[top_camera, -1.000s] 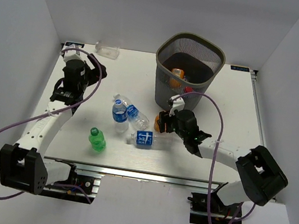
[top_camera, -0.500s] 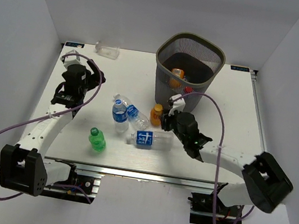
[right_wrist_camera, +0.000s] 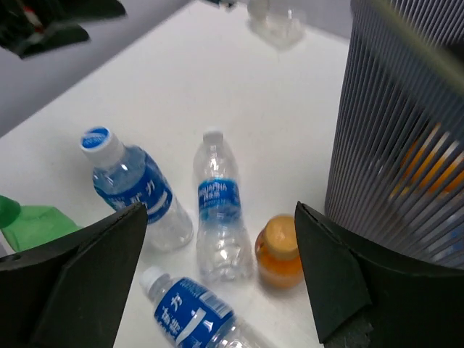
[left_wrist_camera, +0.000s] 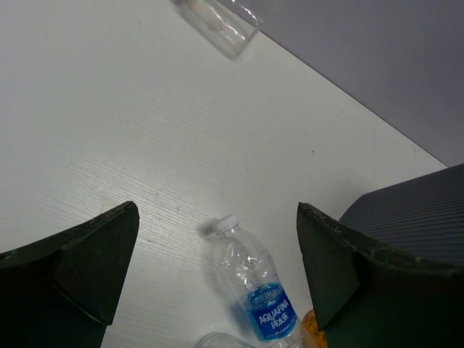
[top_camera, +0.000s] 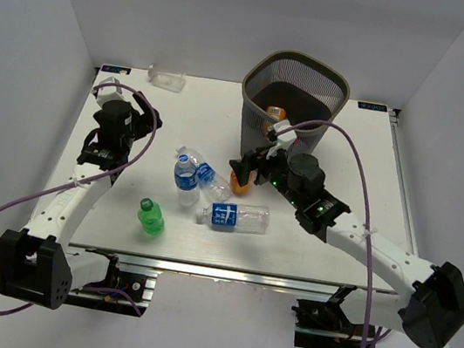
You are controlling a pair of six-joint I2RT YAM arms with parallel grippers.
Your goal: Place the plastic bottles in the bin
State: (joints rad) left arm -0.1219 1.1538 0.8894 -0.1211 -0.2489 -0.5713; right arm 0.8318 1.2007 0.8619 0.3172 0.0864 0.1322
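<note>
My right gripper hangs open well above a small orange bottle that stands upright beside the bin. It holds nothing. Three clear plastic bottles with blue labels lie near the table's middle, and a green one lies nearer the front. Another orange bottle lies inside the bin. At the left, my left gripper is open and empty, facing a blue-labelled bottle.
A plain clear bottle lies at the table's back edge, left of the bin. White walls close in the table on three sides. Purple cables loop from both arms.
The orange bottle that was between the right gripper's fingers now stands free by the bin. The right gripper has opened and risen toward the bin. The left arm has barely moved.
</note>
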